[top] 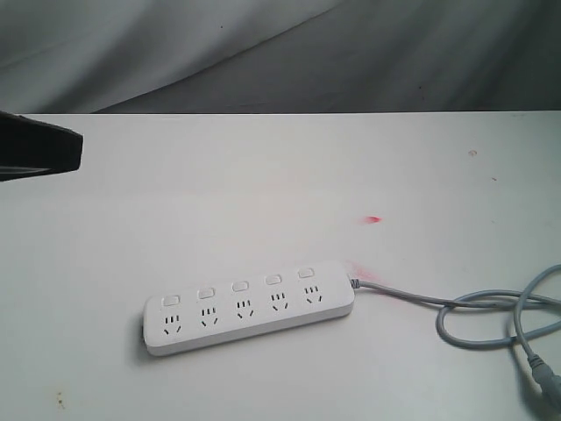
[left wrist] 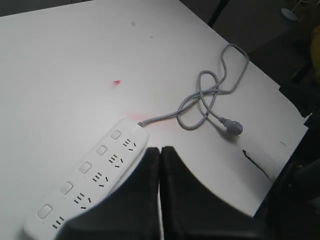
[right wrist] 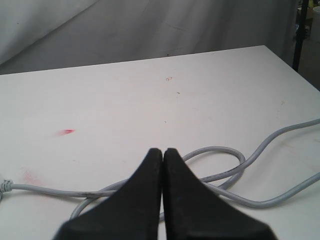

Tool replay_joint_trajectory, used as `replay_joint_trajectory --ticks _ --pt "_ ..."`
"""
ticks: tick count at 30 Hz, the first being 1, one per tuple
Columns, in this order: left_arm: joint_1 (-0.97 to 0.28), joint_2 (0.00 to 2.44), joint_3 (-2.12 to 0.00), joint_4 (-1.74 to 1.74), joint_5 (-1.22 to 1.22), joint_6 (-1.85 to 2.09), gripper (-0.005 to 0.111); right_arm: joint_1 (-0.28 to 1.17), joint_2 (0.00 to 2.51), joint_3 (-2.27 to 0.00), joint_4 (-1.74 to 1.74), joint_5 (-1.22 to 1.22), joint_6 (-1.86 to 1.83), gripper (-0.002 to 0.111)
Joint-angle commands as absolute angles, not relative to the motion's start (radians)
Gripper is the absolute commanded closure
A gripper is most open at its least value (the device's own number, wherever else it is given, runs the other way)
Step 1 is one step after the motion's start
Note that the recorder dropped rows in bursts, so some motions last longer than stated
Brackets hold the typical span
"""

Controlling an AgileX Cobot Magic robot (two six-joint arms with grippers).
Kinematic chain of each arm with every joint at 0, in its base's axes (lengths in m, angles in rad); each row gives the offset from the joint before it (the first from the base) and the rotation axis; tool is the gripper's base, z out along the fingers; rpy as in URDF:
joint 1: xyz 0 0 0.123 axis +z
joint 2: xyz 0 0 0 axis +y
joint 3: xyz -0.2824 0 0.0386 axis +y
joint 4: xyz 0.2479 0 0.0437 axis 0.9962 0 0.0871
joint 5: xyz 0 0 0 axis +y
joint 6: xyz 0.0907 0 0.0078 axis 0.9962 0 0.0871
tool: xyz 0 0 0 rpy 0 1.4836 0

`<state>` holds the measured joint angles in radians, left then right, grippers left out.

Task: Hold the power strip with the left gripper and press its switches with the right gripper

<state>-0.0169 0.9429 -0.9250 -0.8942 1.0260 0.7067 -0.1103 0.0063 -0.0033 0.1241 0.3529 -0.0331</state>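
The white power strip point(top: 250, 309) lies flat on the table, slightly slanted, sockets up. Its row of switches point(top: 238, 287) runs along the far side, and the grey cord point(top: 412, 296) leaves its right end. In the left wrist view my left gripper point(left wrist: 160, 149) is shut and empty, hovering beside the power strip point(left wrist: 90, 175) near its cord end, apart from it. The switches point(left wrist: 85, 167) show there too. My right gripper point(right wrist: 162, 150) is shut and empty above the looped cord point(right wrist: 220, 165). Only the strip's cord end is in the right wrist view.
A black arm part point(top: 39, 153) juts in at the left edge of the exterior view. The cord coils at the right, ending in a plug point(left wrist: 232, 127) near the table edge point(left wrist: 280, 150). A small red mark point(top: 373, 219) sits behind the strip.
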Motion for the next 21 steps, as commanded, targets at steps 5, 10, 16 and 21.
replay_joint_trajectory --ticks 5,10,16,21 --pt "-0.022 0.931 -0.935 -0.834 0.96 0.692 0.106 -0.119 0.0 0.0 0.122 0.341 -0.036 0.108" --pt "-0.022 0.75 -0.935 -0.658 0.574 0.382 0.106 -0.119 0.0 0.0 0.122 0.341 -0.036 0.108" --pt "-0.022 0.476 -0.935 -0.19 0.446 0.048 0.106 -0.119 0.0 0.0 0.126 0.341 -0.036 0.108" --pt "-0.022 0.415 -0.923 -0.059 0.45 -0.016 0.106 -0.119 0.0 0.0 0.126 0.341 -0.036 0.108"
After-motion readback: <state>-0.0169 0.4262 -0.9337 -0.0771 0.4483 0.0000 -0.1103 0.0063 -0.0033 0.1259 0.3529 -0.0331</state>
